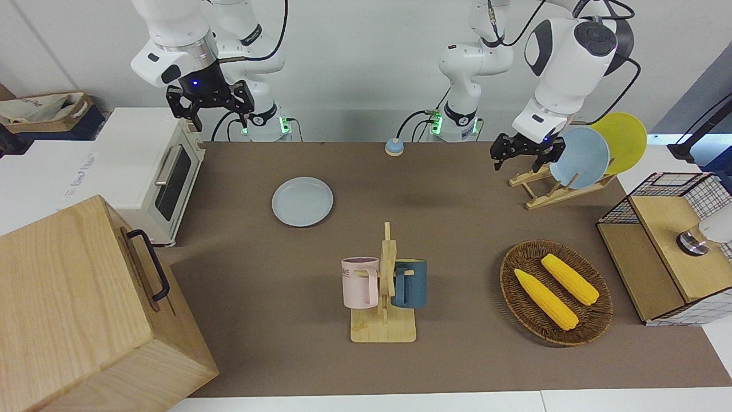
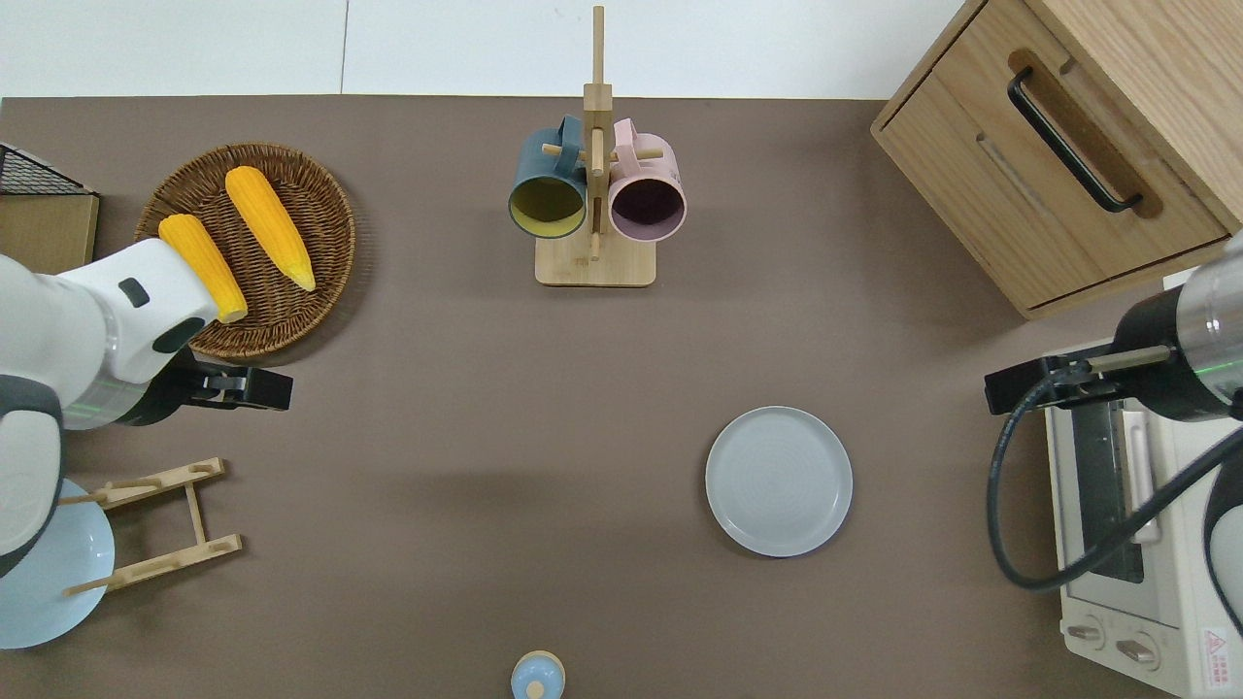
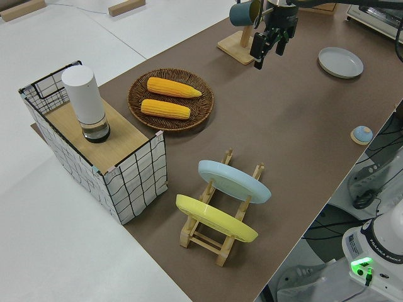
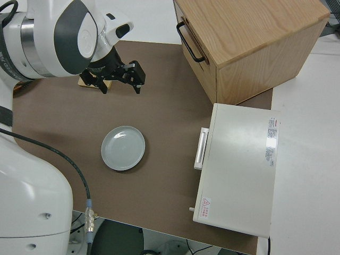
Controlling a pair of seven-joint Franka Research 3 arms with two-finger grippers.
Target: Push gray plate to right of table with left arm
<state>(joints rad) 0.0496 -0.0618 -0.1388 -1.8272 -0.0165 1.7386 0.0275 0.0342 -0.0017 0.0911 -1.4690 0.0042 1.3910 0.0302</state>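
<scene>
1. Spanning every view, the tabletop (image 1: 469,217) is a long rectangle with a matte brown surface and white edges.
2. At the right arm's end stands a boxy cabinet (image 1: 86,309) of pale grained wood with a black bar handle, and just beside it, nearer to the robots, a smooth cream toaster oven (image 1: 151,171).
3. The left arm (image 1: 563,63), white and jointed with dark gray joint covers, holds its gripper (image 1: 519,153) in the air toward its own end of the tabletop, over bare brown surface between the basket and the slatted wooden plate rack (image 2: 155,524); the two black fingers stand apart with nothing between them.
4. The right arm is parked, its gripper (image 1: 210,103) open and empty.
5. A round woven wicker basket (image 1: 517,297) holds two yellow corn cobs (image 1: 546,300) side by side.
6. The gray plate (image 2: 779,482) is round, shallow and low-rimmed, pale gray-blue and smooth; it lies flat on the tabletop toward the right arm's end, near the toaster oven and well apart from the left gripper.
7. A bamboo mug rack (image 1: 384,303) with a flat square base carries a pink mug (image 1: 360,283) and a dark teal mug (image 1: 409,283), farther from the robots than the gray plate.
</scene>
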